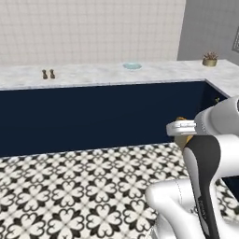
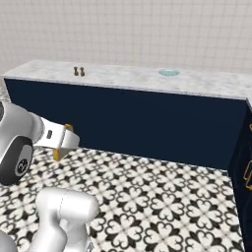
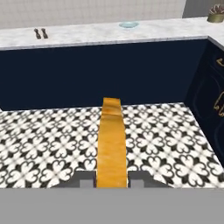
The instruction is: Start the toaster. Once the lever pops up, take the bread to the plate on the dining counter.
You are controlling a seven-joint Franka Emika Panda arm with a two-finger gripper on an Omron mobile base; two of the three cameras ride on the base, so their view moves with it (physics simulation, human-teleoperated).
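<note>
Three views, taken in turn. From the left base view, the pale blue plate (image 1: pixel 132 66) is seen lying flat on the far marbled bench (image 1: pixel 93 74), with two small brown shakers (image 1: pixel 48 73) well to its left and a potted plant (image 1: pixel 209 59) off at the right corner. A golden sliver of the bread (image 1: pixel 186 138) is glimpsed under the end effector (image 1: pixel 183 130), out over the patterned floor (image 1: pixel 70 186).

From the right base view, the end effector (image 2: pixel 63 142) is shown closed on the bread (image 2: pixel 58 153), well apart from the plate (image 2: pixel 169 72).

In the hand view, the bread (image 3: pixel 112 144) is seen edge-on, pinched between the fingertips (image 3: pixel 136 183) at its near crust. The slice is judged light, stiff from toasting yet crumbly: a modest squeeze on the flat faces is advised, and a gentle set-down on the plate (image 3: pixel 128 25).
</note>
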